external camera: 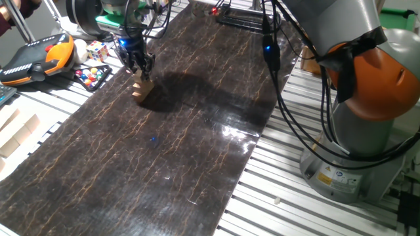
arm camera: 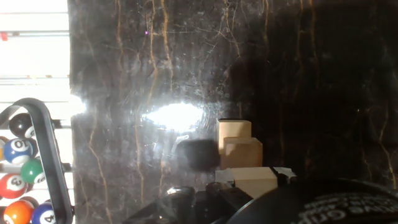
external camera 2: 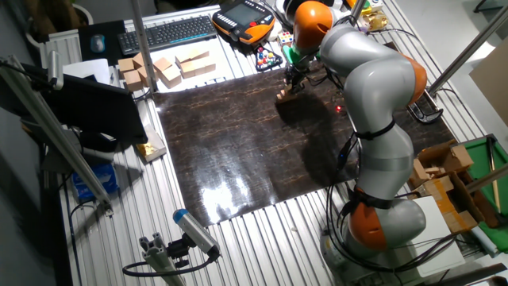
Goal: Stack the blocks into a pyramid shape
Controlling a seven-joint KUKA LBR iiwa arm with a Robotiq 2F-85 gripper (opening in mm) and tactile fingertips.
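Observation:
A small stepped stack of tan wooden cubes (external camera: 140, 89) stands on the dark marbled mat (external camera: 170, 157) near its far left edge. It also shows in the other fixed view (external camera 2: 285, 95). In the hand view three cubes (arm camera: 241, 153) rise like steps toward the camera, the nearest one (arm camera: 255, 181) highest. My gripper (external camera: 141, 73) hangs straight over the stack, its fingers closed on the top cube. It also shows in the other fixed view (external camera 2: 294, 79). No other loose cubes show on the mat.
A tray of pool balls (external camera: 92, 76), a multicoloured puzzle cube (external camera: 97, 50) and an orange teach pendant (external camera: 39, 56) lie just left of the stack. Larger pale wooden blocks (external camera: 16, 134) sit off the mat's left side. The arm's base (external camera: 367, 131) stands at the right.

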